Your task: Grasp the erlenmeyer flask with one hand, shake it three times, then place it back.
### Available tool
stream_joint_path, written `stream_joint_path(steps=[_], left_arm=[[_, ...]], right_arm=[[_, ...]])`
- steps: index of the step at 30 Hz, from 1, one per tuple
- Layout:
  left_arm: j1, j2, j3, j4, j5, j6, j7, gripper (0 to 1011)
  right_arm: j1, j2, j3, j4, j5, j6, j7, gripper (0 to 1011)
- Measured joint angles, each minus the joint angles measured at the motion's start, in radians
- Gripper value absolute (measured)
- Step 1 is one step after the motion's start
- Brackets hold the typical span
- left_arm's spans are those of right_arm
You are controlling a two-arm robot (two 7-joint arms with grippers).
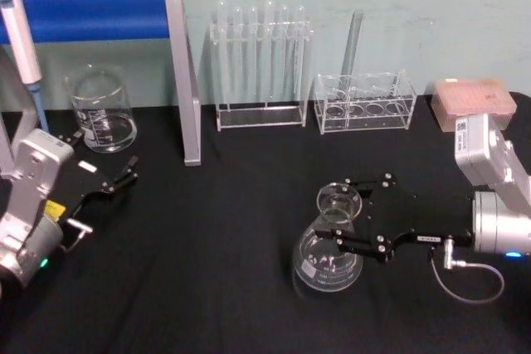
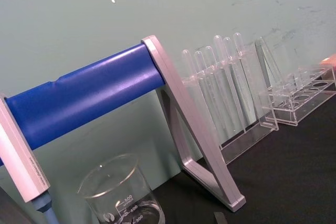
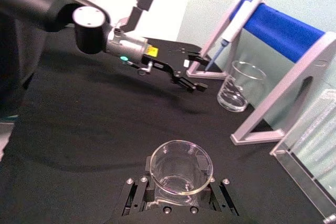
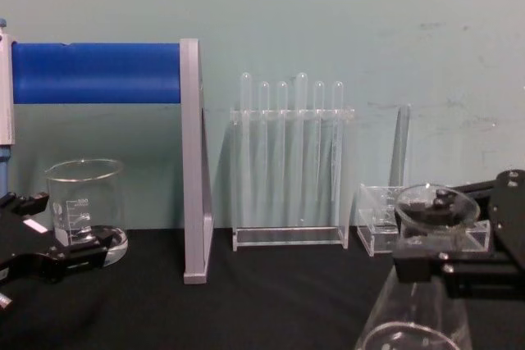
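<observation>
The erlenmeyer flask (image 1: 327,261) is clear glass and is held up off the black table, right of centre. My right gripper (image 1: 340,210) reaches in from the right and is shut on its neck just under the flared rim, one finger on each side. In the right wrist view the flask's rim (image 3: 157,157) sits between the black pads (image 3: 203,167). In the chest view the flask (image 4: 414,309) looms large at the lower right, with the right gripper (image 4: 426,231) across its neck. My left gripper (image 1: 104,155) hangs open at the far left, near the beaker.
A glass beaker (image 1: 101,110) stands at the back left under a blue-barred pipette stand (image 1: 184,72). Behind the flask are a rack of test tubes (image 1: 259,64) and a lower clear rack (image 1: 365,104). A pink tip box (image 1: 471,99) sits at the back right.
</observation>
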State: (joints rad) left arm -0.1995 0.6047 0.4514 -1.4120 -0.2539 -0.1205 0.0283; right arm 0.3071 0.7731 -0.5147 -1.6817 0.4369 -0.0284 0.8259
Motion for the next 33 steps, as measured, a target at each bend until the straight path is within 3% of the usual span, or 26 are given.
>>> stream_joint_path(steps=[9,15,24,33], left_arm=[[0.0,0.0,0.0,0.0,0.0,0.0,0.0,1001],[0.0,0.0,0.0,0.0,0.0,0.0,0.0,1001],[0.0,0.0,0.0,0.0,0.0,0.0,0.0,1001],[0.0,0.0,0.0,0.0,0.0,0.0,0.0,1001]], right_arm=[[0.015,0.017,-0.023,0.007,0.015,-0.023,0.027,457],[0.017,0.011,-0.024,0.013,0.023,-0.015,-0.007,457],[0.017,-0.036,0.004,0.031,0.017,0.072,-0.15,457],[0.012,-0.126,0.078,0.054,-0.001,0.209,-0.38,457]])
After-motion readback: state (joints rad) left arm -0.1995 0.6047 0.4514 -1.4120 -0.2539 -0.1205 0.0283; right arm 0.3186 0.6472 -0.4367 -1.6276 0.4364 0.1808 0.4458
